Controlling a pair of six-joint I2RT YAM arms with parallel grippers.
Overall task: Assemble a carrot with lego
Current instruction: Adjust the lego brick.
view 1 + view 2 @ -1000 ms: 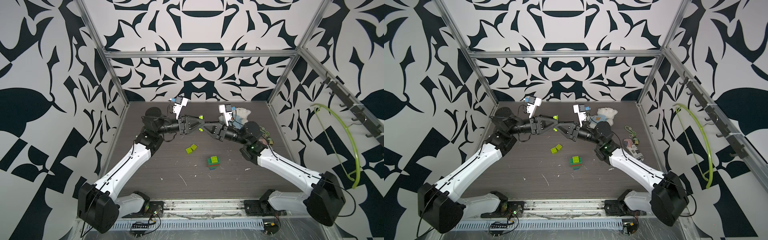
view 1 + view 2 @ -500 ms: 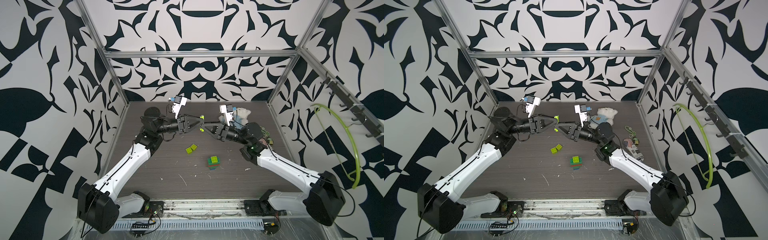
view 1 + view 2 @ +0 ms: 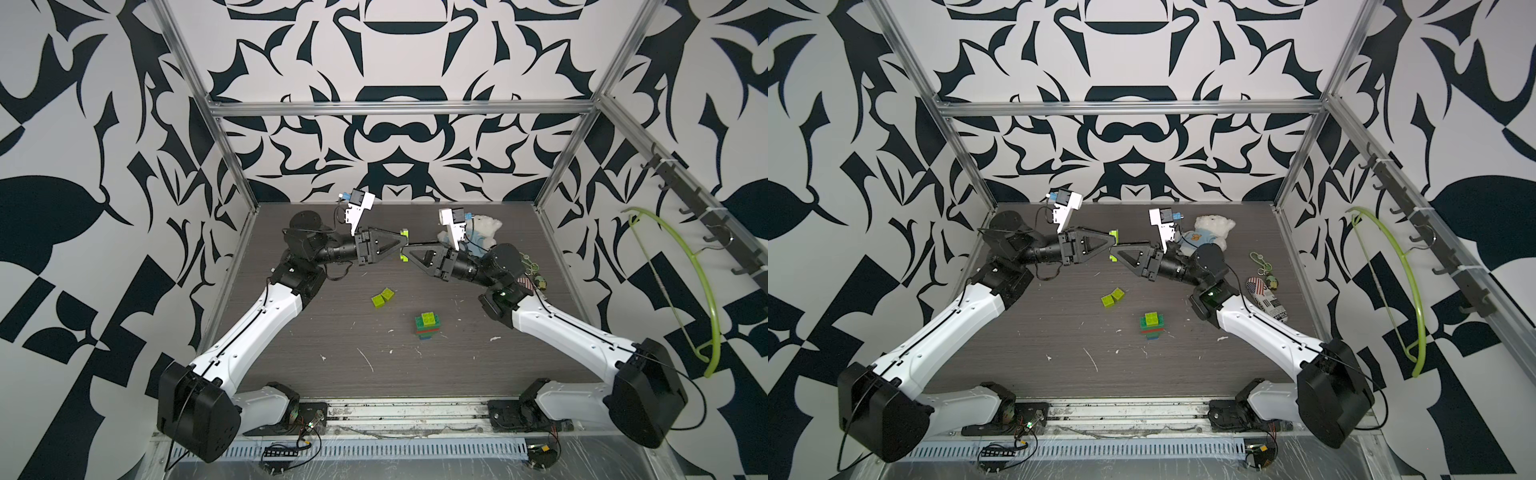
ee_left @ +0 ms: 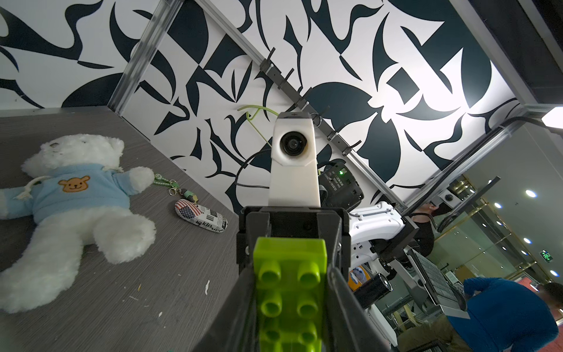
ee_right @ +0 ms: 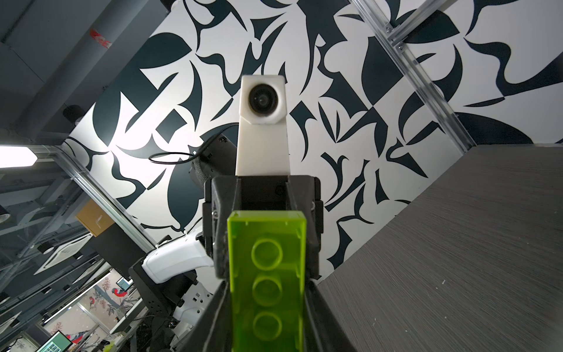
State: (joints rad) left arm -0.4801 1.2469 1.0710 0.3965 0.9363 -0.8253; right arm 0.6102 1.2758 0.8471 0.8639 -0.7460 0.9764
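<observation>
Nearest me, the part-built carrot (image 3: pixel 427 326) stands on the table (image 3: pixel 332 374), with two loose lime bricks (image 3: pixel 383 298) just beyond it. Farther back, in the air, my left claw (image 3: pixel 401 244) is clamped on an oblong lime brick (image 3: pixel 404 233). My right claw (image 3: pixel 409 252) flanks that same brick, but I cannot tell whether it grips.

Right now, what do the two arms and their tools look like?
The left arm and right arm: white shells, black joints, bulky black shoulder housings, a thin black cable along each white link. The left tool and right tool: black, triangular, with cut-out sides. Each wrist carries a white camera block with a blue plug. A green light glows on the right elbow.
</observation>
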